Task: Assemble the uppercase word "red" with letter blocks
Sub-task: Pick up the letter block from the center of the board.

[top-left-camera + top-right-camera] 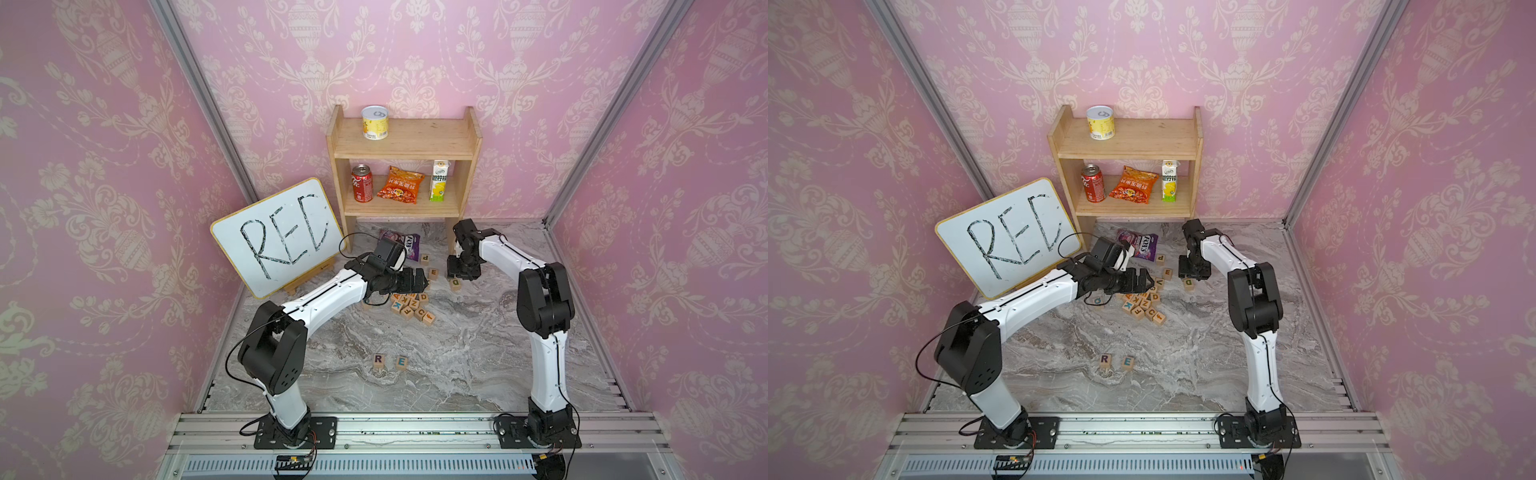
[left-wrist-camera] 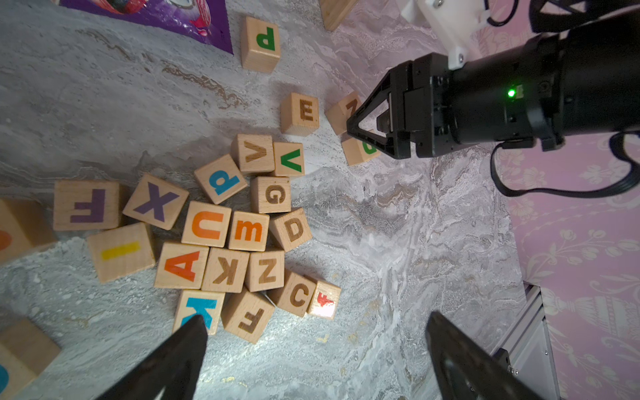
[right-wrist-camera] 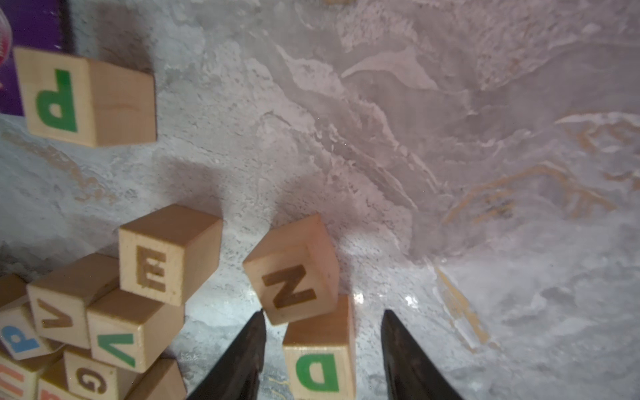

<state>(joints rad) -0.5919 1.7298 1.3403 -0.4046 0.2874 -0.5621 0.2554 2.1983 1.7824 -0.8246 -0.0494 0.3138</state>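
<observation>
In both top views I see the R block and the teal E block side by side on the marble table. They sit near the front, letters up, R on the left, with a small gap between them. The green D block lies well apart from them, far back and just right of the pile of blocks. My right gripper hangs directly over that D block with its fingers pointing down; from up here I cannot tell how wide it stands. My left gripper reaches over the far left side of the pile. A whiteboard with hand-drawn letters leans at the far left

From the left wrist, I see the left gripper with its fingers wide apart above the pile and nothing between them. The right gripper covers part of the D block, which touches a brown N block. A brown E block sits just beside the N

From the right wrist, the right gripper straddles the D block. A strip of table shows on each side of the block, so the jaws are apart and not pressing it. The N block sits tilted against the D block's far edge
</observation>
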